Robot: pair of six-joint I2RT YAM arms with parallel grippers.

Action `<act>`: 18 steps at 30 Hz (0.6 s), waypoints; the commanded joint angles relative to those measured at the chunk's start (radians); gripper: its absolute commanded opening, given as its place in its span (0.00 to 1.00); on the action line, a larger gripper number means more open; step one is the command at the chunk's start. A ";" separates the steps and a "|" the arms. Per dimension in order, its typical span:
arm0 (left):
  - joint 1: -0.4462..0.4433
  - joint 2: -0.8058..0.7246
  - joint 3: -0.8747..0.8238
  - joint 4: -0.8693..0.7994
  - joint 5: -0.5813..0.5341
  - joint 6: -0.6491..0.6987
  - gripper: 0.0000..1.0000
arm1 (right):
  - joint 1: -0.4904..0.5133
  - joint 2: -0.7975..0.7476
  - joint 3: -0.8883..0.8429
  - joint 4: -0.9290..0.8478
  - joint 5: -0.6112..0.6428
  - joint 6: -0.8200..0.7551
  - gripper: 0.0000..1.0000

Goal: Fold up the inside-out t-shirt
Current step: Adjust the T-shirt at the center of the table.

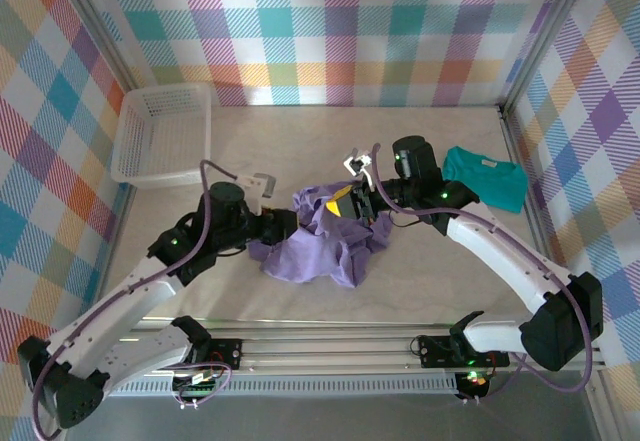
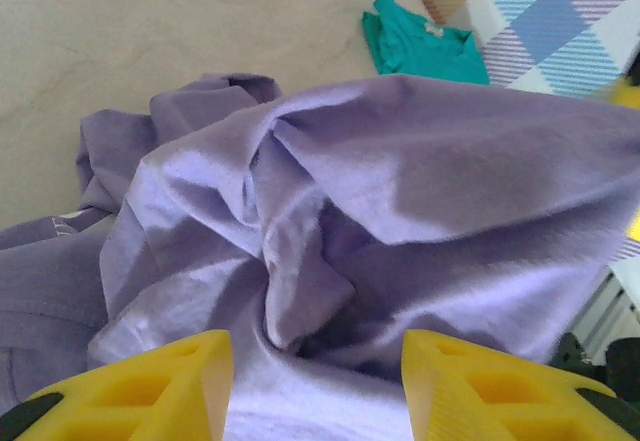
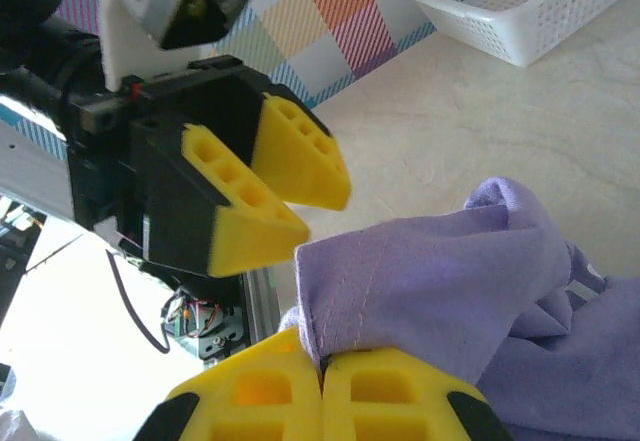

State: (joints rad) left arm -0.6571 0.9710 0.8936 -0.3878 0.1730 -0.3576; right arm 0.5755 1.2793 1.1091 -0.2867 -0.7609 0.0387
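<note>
tabletop (image 1: pixel 300 131) pale, marbled; plaid walls (image 1: pixel 350 21) around; lavender t-shirt (image 1: pixel 310 256) crumpled at centre

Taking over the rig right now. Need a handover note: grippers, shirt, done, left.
Left gripper: open, holding nothing, fingers apart just above the crumpled light purple cotton t-shirt.
Right gripper: shut on a stitched edge of that shirt.
Shirt: bunched mid-table between the arms. The small teal t-shirt lies apart at the far right.
Done: no fold visible.
Left: spread it flat, then fold.
</note>
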 commanded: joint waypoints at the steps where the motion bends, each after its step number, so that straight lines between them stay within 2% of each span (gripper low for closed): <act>1: -0.007 0.070 0.025 0.027 -0.015 0.026 0.49 | 0.000 -0.008 0.011 0.026 -0.028 0.003 0.00; 4: -0.007 0.136 0.049 0.068 -0.017 0.022 0.47 | 0.000 -0.016 0.002 0.022 -0.026 -0.004 0.00; 6: -0.007 0.174 0.063 0.100 -0.008 0.026 0.42 | 0.000 -0.025 -0.013 0.017 -0.021 -0.016 0.00; 7: -0.005 0.184 0.067 0.136 0.005 0.025 0.36 | 0.000 -0.031 -0.020 0.010 -0.013 -0.023 0.00; 9: -0.001 0.189 0.065 0.186 0.050 0.019 0.12 | 0.000 -0.041 -0.037 -0.023 0.043 -0.048 0.00; 11: 0.009 0.154 0.045 0.234 0.120 0.020 0.00 | -0.003 -0.049 -0.053 -0.059 0.136 -0.065 0.00; 13: 0.024 0.093 0.001 0.291 0.206 0.021 0.00 | -0.004 -0.046 -0.053 -0.094 0.294 -0.044 0.00; 15: 0.044 0.017 -0.066 0.358 0.301 0.012 0.00 | -0.003 -0.029 -0.034 -0.116 0.469 -0.002 0.10; 17: 0.059 -0.039 -0.112 0.397 0.373 -0.010 0.00 | -0.002 0.012 0.020 -0.166 0.552 0.034 0.19; 18: 0.067 -0.057 -0.128 0.420 0.392 -0.025 0.00 | 0.001 0.039 0.053 -0.201 0.554 0.038 0.21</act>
State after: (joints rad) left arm -0.6086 0.9730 0.8097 -0.0986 0.4168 -0.3546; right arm 0.5755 1.2690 1.0847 -0.3988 -0.3866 0.0441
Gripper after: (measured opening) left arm 0.049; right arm 0.196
